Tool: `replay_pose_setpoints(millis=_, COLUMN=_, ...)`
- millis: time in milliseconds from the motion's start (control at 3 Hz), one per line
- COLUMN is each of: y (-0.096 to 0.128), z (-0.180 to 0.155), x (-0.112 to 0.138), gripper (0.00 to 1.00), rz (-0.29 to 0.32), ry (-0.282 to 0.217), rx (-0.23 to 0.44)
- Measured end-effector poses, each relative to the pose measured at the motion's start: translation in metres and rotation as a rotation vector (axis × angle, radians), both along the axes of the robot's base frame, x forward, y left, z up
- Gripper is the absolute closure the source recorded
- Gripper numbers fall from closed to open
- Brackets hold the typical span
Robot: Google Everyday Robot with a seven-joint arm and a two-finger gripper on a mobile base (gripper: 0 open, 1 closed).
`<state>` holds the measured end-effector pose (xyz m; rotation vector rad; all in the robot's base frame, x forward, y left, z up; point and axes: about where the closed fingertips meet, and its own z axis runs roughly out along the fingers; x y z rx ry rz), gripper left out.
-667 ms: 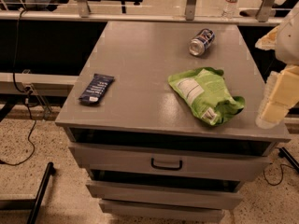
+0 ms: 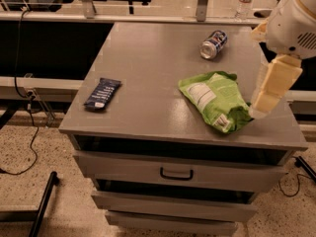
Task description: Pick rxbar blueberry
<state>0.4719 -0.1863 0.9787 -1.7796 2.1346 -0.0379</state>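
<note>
Rxbar blueberry (image 2: pixel 102 94): left of frame, flat on the cabinet top (image 2: pixel 148 58) near its left edge; this lie probably calls for a top-down grasp.
Gripper (image 2: pixel 262 102): right edge of frame, just beside the green chip bag (image 2: pixel 215 98) and well apart from the bar.
Claw state: cannot tell.
Soda can (image 2: pixel 213 44): upper right, on its side, clear of the likely path.

green chip bag (image 2: pixel 215 100) on cabinet (image 2: pixel 148 58) | soda can (image 2: pixel 213 44) lying behind it

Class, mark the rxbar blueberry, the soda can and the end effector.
rxbar blueberry (image 2: pixel 102 94): camera view, middle of the wrapper.
soda can (image 2: pixel 213 44): camera view, middle of its side.
end effector (image 2: pixel 258 108): camera view, its tip, by the green bag's (image 2: pixel 217 100) right edge.
</note>
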Motion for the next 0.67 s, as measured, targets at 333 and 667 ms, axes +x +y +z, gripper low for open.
replay_pose_setpoints(millis=333, y=0.064, z=-0.007, x=0.059, gripper=0.00, rz=0.103, ry=-0.006, rx=0.092)
replay_pose_setpoints(millis=667, y=0.115, z=-0.021, x=0.096, gripper=0.00, rz=0.153, ry=0.012, rx=0.151)
